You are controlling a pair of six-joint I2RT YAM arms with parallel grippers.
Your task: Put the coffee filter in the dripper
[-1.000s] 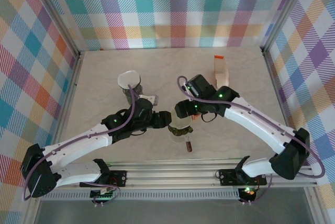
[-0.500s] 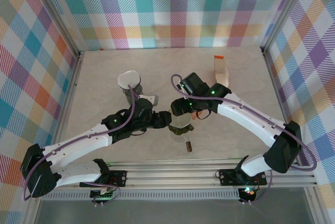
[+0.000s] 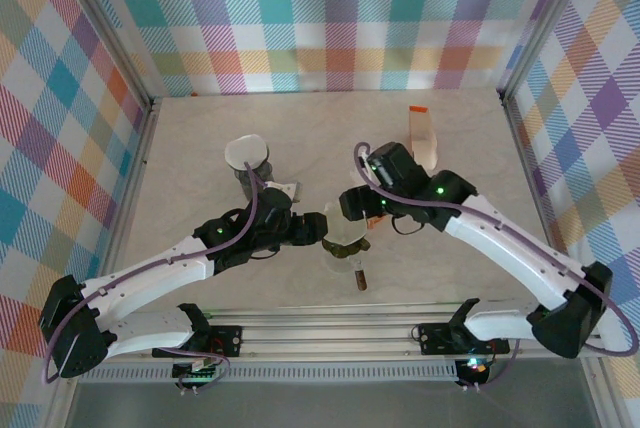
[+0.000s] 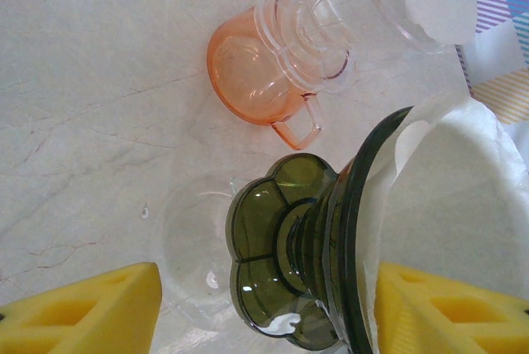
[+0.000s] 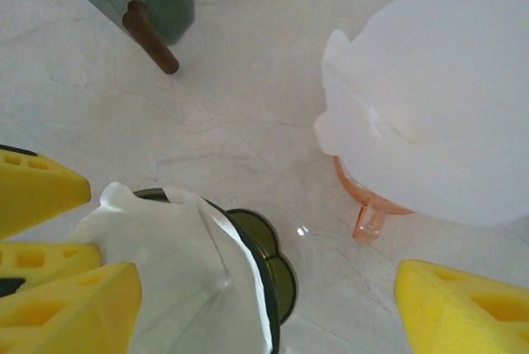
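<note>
Pale marble-look surface (image 3: 200, 148) w/ checked walls around. On it several drippers, and the green dripper (image 4: 281, 263) is the one in work.

The coffee filter (image 5: 165, 271) is now inside the cone of this dripper. The white paper lines the cone, and one folded edge stands up a bit over the rim on the side of the left tool.

Change vs. half a second ago: the right tool has risen a bit, where before it was lower. The right tool (image 5: 256, 288) is wide spread and pinches nothing. The paper lies just beside one of its fingers, under the tool, not between closed pads. I judge this means the filter was let go and the placing is approx. done; maybe the raised edge needs a press.

The left tool (image 4: 269, 284) is about half spread w/ the dripper between its fingers, and as far as I can judge it stands open around it & doesn't pinch it yet.

Near: an orange dripper (image 5: 364, 205) w/ its own paper, and a grey dripper (image 5: 157, 7) w/ brown handle.
</note>
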